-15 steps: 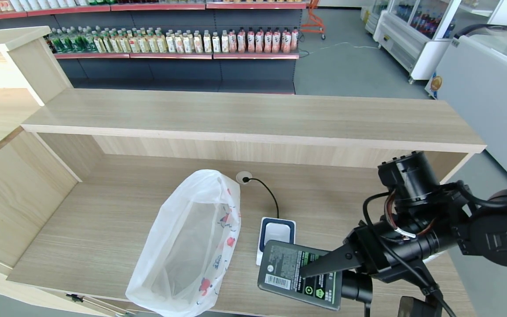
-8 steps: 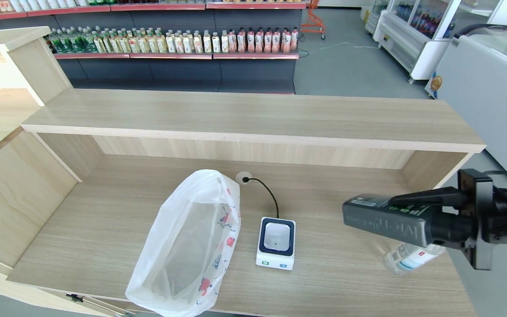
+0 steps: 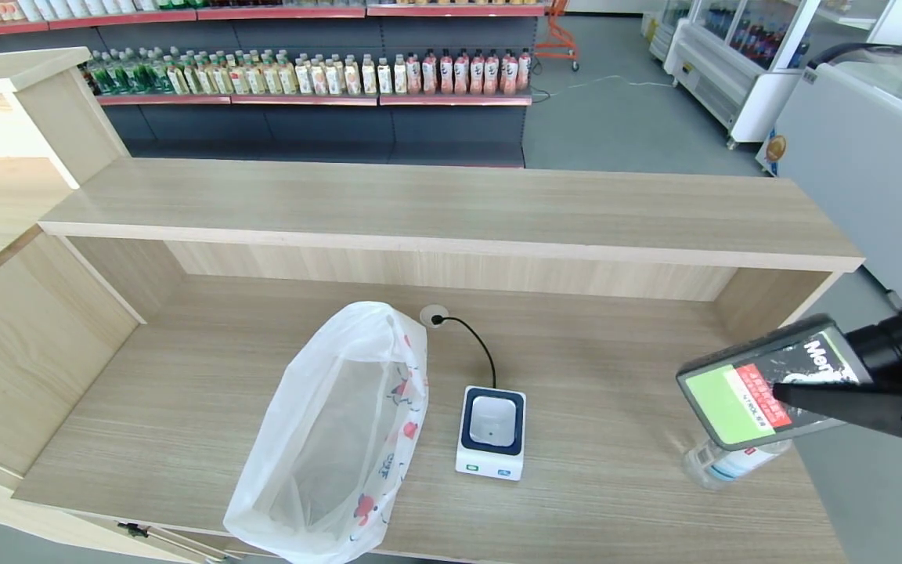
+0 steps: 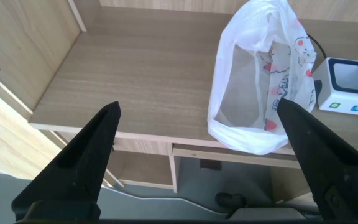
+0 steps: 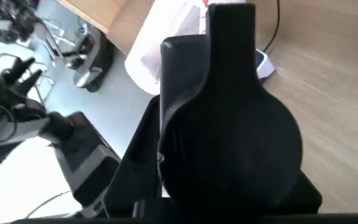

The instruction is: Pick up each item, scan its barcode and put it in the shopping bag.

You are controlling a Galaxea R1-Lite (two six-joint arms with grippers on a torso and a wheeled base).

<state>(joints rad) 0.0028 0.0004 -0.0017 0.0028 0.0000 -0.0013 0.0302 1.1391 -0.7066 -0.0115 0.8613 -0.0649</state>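
Dark grey box clamped in my right gripper, above the counter's right end.
Its long axis slants leftward toward the scanner, well apart from it; the shopping bag lies just beside that, farther left. My left gripper hangs wide open, nearer the bag.

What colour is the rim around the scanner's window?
Dark blue; the scanner has a white body. It shows best in the head view.

Under right hand: clear plastic bottle lying on the light wooden tabletop, beneath its dark flat packet.
Left of hand: bare tabletop, then white square scanner just beside the translucent plastic bag.
Beyond hand: raised wooden ledge.
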